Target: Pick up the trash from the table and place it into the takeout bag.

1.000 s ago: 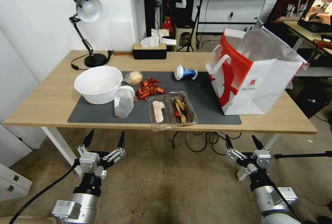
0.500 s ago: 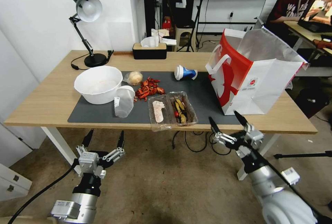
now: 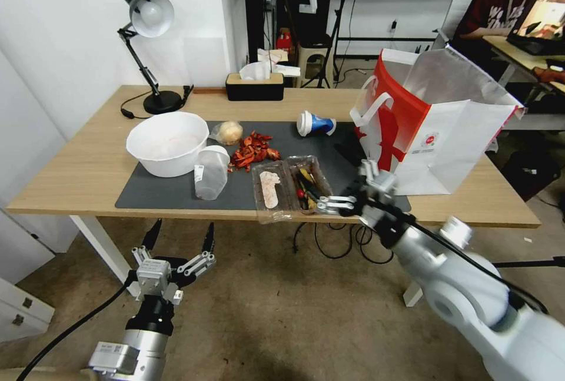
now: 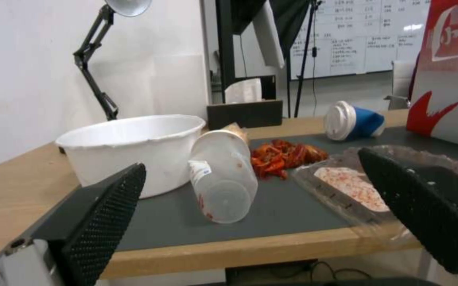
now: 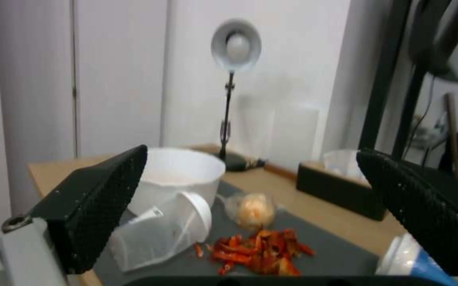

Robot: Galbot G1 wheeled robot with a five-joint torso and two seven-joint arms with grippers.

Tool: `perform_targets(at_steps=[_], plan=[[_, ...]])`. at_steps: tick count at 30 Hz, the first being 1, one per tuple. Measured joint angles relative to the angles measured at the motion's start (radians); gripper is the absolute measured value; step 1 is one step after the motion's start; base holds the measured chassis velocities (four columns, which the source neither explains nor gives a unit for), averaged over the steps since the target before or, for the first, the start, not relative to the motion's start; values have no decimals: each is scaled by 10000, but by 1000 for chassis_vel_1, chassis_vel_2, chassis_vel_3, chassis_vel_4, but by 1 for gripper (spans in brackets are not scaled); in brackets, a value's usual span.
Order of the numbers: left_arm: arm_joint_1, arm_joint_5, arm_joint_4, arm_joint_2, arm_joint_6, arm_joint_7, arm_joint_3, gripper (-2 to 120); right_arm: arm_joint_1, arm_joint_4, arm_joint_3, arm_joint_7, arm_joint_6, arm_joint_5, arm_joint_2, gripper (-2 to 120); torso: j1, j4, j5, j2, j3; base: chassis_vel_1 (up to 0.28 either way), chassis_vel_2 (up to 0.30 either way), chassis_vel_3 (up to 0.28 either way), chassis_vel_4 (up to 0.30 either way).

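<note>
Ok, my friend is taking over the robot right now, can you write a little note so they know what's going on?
Right gripper: open, over the clear tray at the table's front edge, holding nothing.
Left gripper: open, parked low in front of the table.
On the mat: white bowl, clear plastic cup on its side, wrapped yellowish ball, red scraps, blue-and-white cup on its side.
Takeout bag: standing open on the robot's right end of the table.
Done: no trash seen bagged.
Left: everything.
</note>
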Motion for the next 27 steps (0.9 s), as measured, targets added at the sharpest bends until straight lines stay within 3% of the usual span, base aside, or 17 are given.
perform_targets(at_steps=[2, 3, 7, 8, 11, 17, 27], plan=[[20, 45, -20, -25, -2, 1, 4, 100, 1622, -782, -1425, 464, -379, 137, 153, 100, 1, 2, -1, -1, 1, 0, 0, 0, 0], [20, 45, -20, -25, -2, 1, 4, 100, 1622, -782, -1425, 464, -379, 137, 153, 100, 1, 2, -1, -1, 1, 0, 0, 0, 0], [-12, 70, -58, -69, 18, -14, -18, 100, 4591, -2191, -3467, 1915, -1872, 201, 838, 100, 1, 4, -9, 0, 0, 0, 0, 0, 0], [-12, 70, -58, -69, 18, -14, -18, 100, 4591, -2191, -3467, 1915, -1872, 201, 838, 100, 1, 4, -9, 0, 0, 0, 0, 0, 0], [-40, 32, -39, -52, 15, -36, -81, 100, 5705, -2955, -4277, 3365, -3088, 570, 1371, 100, 2, -2, -1, -1, 0, 0, 0, 0, 0], [-142, -111, -46, -7, 22, -59, -176, 100, 6580, -3615, -4761, 4845, -4281, 1188, 1986, 100, 2, -2, -1, 0, 0, 0, 0, 0, 0], [-177, -7, 42, -118, 37, -58, -66, 100, 7873, -4705, -5262, 5765, -5402, 2001, 2704, 100, 1, -2, -2, 0, -1, 0, 0, 0, 0]])
